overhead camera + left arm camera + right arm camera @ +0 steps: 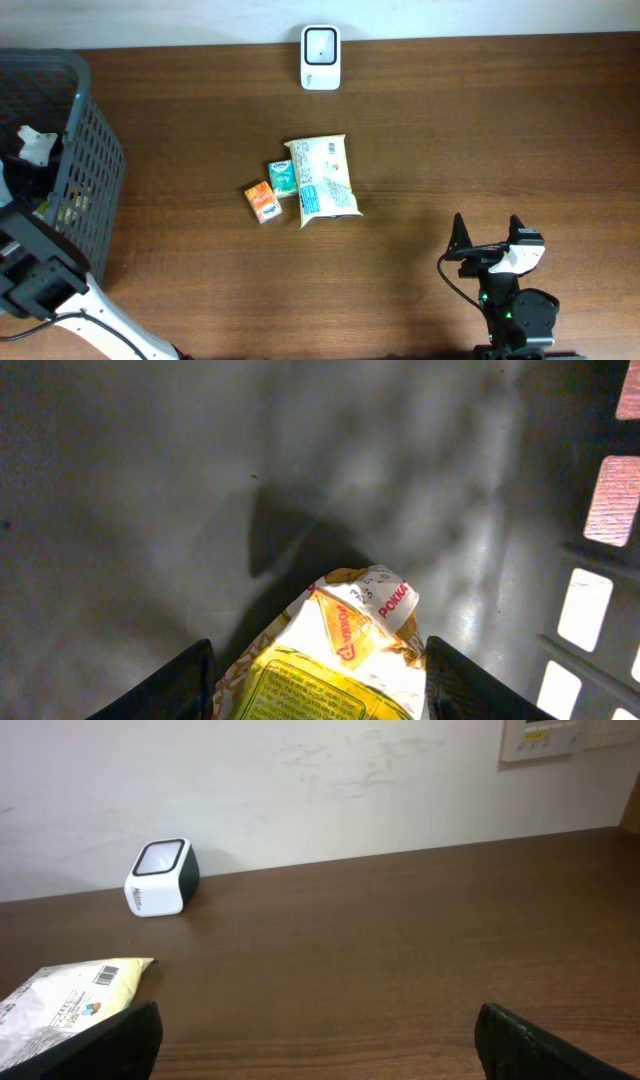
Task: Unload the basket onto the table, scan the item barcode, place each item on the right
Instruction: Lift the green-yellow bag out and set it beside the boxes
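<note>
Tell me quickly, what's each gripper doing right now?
Left gripper: jaws astride the yellow packet in the basket; grip cannot be told.
Right gripper: open, holding nothing.

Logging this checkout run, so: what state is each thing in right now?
Yellow packet: lying inside the basket.
Left pincer: straddling it, grip unclear.
Right pincer: open, empty.
Scanner: standing, nothing before it.
White packet: flat on table.
Green carton: lying beside it.
Orange carton: lying on table.
</note>
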`<state>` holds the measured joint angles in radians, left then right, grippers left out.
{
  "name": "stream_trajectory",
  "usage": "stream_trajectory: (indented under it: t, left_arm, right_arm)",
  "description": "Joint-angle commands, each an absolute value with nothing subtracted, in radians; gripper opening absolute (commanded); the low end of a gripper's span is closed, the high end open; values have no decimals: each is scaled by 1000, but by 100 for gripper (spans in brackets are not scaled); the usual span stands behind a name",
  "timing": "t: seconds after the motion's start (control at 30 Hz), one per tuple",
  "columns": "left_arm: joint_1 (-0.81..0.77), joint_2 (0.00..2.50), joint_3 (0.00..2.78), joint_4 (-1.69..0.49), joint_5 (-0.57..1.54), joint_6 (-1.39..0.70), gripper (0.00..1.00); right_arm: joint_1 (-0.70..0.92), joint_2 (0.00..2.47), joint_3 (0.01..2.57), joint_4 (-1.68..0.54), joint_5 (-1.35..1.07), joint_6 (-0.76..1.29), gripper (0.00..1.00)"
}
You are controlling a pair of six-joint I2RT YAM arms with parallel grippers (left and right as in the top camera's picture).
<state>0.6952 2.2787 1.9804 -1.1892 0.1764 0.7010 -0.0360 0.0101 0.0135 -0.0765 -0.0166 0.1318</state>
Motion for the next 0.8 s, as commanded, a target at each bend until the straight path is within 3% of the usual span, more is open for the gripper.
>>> stream_trajectory:
  t: [0.0, 0.1, 0.17, 0.2, 0.37, 0.57, 0.77]
  left_arm:
    - [704, 2323, 1977, -1192, 187, 723, 61]
    - [699, 2357, 1977, -1193, 223, 720, 48]
    - [703, 2357, 1978, -1180, 225, 720, 10]
    - [704, 2357, 1978, -1176, 225, 720, 0]
    - [703, 2356, 2012, -1176, 226, 659, 0]
    - [692, 2313, 2513, -1342, 276, 252, 0]
    - [618, 2024, 2716, -1383, 484, 82, 0]
  right_arm:
    - [-40, 4, 6, -78, -8, 135, 99]
    - [-40, 4, 6, -78, -8, 135, 99]
    - [-40, 4, 6, -78, -8, 135, 99]
    - [-40, 4, 6, -78, -8, 135, 99]
    - [-40, 4, 6, -78, -8, 135, 99]
    - [-40, 4, 6, -78, -8, 135, 99]
    - [-40, 4, 6, -78, -8, 135, 99]
